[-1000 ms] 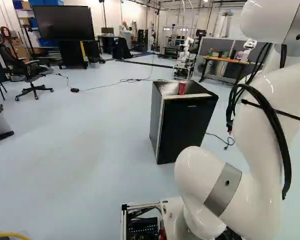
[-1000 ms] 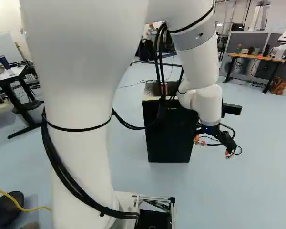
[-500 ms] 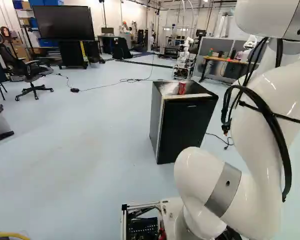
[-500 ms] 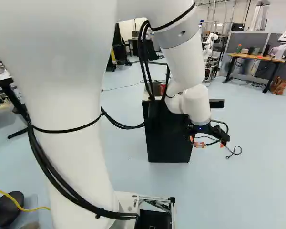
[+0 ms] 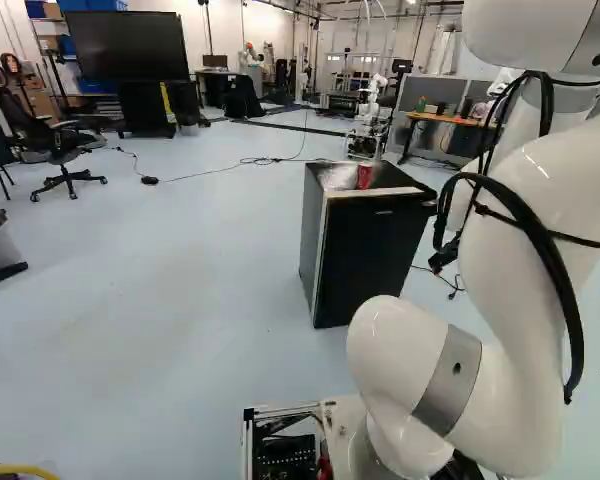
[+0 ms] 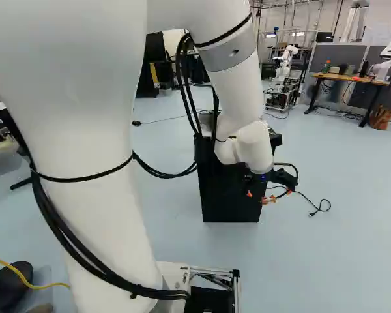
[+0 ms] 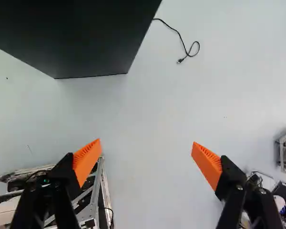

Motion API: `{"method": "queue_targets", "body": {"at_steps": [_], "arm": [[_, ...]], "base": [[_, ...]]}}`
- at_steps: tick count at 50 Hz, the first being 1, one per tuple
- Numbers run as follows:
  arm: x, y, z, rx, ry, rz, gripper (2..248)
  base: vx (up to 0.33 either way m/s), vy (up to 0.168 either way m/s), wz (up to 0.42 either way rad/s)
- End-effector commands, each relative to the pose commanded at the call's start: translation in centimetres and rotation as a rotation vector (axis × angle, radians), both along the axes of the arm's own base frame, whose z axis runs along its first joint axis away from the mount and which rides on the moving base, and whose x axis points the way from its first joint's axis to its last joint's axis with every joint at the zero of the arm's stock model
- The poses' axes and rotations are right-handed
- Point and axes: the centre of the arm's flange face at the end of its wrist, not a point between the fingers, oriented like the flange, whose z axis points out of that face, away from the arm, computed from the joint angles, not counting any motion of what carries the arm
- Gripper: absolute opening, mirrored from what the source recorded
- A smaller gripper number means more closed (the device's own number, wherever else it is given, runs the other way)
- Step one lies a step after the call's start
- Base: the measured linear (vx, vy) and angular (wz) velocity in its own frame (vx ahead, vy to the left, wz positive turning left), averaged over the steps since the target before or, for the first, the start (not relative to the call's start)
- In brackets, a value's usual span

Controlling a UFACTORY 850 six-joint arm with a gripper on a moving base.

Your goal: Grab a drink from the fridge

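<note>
We're prob. mid-approach: fingers (image 7: 86,160) wide, empty, nr fridge (image 5: 315,225); door (image 5: 375,265) looks shut, red can (image 5: 364,176) on top, no drink seen inside. Next we line up w/ door edge to open.

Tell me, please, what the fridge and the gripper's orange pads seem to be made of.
The fridge looks like satin black painted metal, judging by its flat, even panels, though plastic is possible. The orange pads look like matt rubber or flexible plastic, being finely ribbed.
</note>
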Motion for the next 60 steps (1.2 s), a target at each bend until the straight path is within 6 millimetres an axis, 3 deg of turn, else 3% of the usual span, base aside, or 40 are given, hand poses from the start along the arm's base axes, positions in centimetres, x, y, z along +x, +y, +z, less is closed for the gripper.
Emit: {"method": "queue_targets", "body": {"at_steps": [36, 60], "arm": [[-0.3, 6.8, 0.0, -0.012, -0.162, 0.301, 247], [0.6, 7.8, 0.2, 0.003, -0.267, 0.354, 247]], "base": [[0.0, 0.0, 0.0], [0.0, 0.0, 0.0]]}}
